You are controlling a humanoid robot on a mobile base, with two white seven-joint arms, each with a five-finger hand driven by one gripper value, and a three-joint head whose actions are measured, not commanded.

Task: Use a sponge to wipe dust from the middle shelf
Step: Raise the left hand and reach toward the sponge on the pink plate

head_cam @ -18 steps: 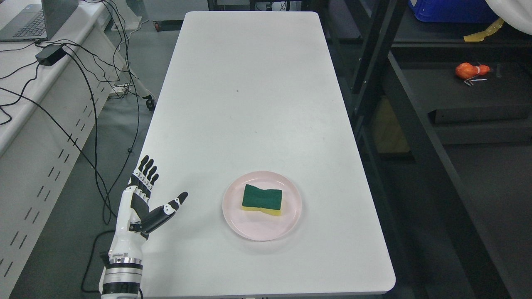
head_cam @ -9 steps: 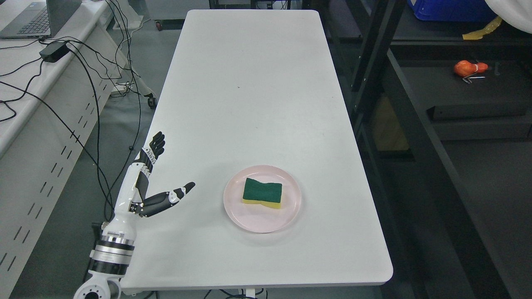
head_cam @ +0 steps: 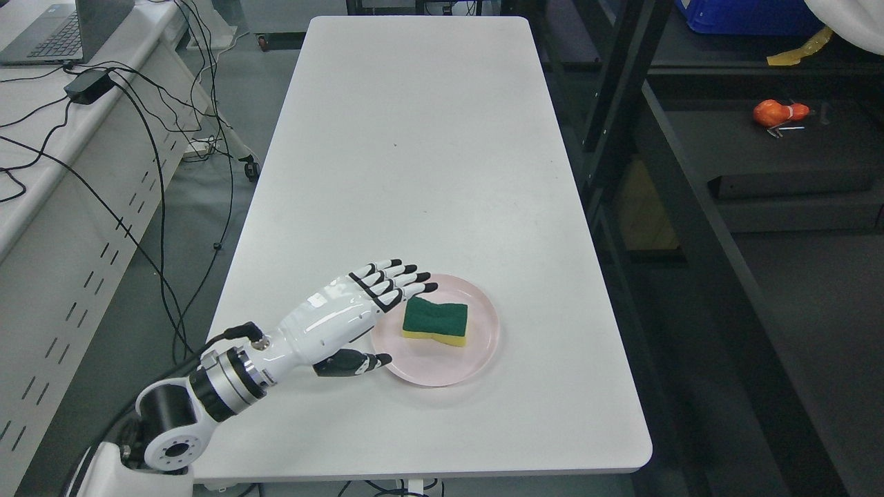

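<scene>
1. Far left, a laptop [head_cam: 65,31] sits on the side desk [head_cam: 41,172], with a black power brick [head_cam: 88,85] beside it and cables [head_cam: 162,207] trailing down to the floor.
2. The left hand [head_cam: 352,307] reaches in from the lower left, palm down, over the white table [head_cam: 428,138].
3. Its fingers [head_cam: 404,276] are stretched out straight and spread, gripping nothing, their dark tips over the far-left rim of the plate [head_cam: 476,348].
4. The thumb [head_cam: 352,362] hangs low beneath the palm, its tip right at the plate's left edge.
5. There's the sponge [head_cam: 435,321], green side up with yellow underneath, lying flat in the middle of the pink plate, just below the fingertips; whether they touch it I cannot tell.
6. Right of the table stands a dark shelf rack [head_cam: 690,228].
7. On one of its shelves lies a small orange thing [head_cam: 777,110], and above it a blue bin [head_cam: 739,17].
</scene>
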